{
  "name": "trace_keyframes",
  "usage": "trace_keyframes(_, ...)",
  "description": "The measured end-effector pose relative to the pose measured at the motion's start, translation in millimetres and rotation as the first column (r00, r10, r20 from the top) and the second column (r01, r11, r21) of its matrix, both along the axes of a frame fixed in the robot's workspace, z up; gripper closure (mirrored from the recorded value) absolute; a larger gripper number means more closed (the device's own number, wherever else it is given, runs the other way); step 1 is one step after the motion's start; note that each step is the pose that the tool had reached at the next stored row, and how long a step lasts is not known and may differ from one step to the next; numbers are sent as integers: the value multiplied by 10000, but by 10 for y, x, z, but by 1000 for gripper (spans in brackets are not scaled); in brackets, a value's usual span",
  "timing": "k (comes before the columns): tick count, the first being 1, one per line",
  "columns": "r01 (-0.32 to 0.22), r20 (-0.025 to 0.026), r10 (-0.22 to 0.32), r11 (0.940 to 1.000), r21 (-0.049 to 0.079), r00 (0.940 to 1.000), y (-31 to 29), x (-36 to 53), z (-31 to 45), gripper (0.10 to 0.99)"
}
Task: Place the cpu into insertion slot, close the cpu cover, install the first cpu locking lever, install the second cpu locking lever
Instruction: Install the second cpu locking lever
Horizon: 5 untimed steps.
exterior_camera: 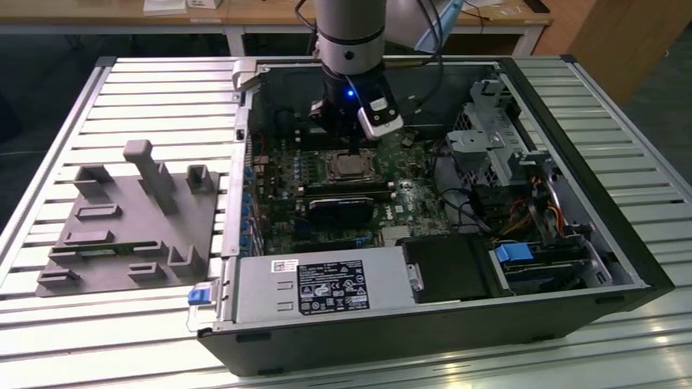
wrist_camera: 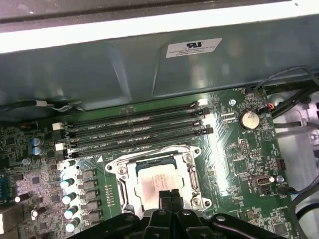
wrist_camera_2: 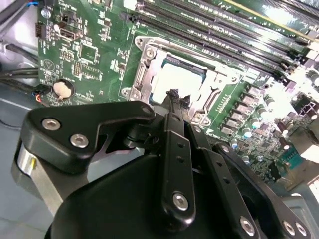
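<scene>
Gripper hangs inside the open PC case, just above the insertion slot, which sits mid-board on the green motherboard. In both wrist views the fingertips are pressed together w/ no gap and nothing between them, tips just over the near edge of the socket.

The cpu lies flat in the slot already, silvery top up. The cpu cover looks down around it, frame ringing the chip, though whether it's fully seated I can't tell. Locking levers: can't pick them out for sure.

Seen in the exterior view, the socket is at about 11 o'clock from the case centre; black fan block right below it at 6 o'clock; grey fixture tray well off at 9 o'clock, outside the case.

Risks, my read: tips that close could scrape the chip lid or snag the frame edge if they drop off-line; a lever missed or slipped springs back. Memory slots are near, so sideways drift could knock them.

Writing: white sticker on case wall and power supply label have print, too small to read.
</scene>
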<state>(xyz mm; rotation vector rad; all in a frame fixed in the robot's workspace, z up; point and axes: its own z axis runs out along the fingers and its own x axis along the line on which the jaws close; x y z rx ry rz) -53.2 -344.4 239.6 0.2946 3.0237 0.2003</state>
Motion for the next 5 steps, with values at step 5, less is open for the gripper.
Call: trace_keyframes(5, 0, -1, 0, 10000, -3, 10000, 0, 0, 6, 984)
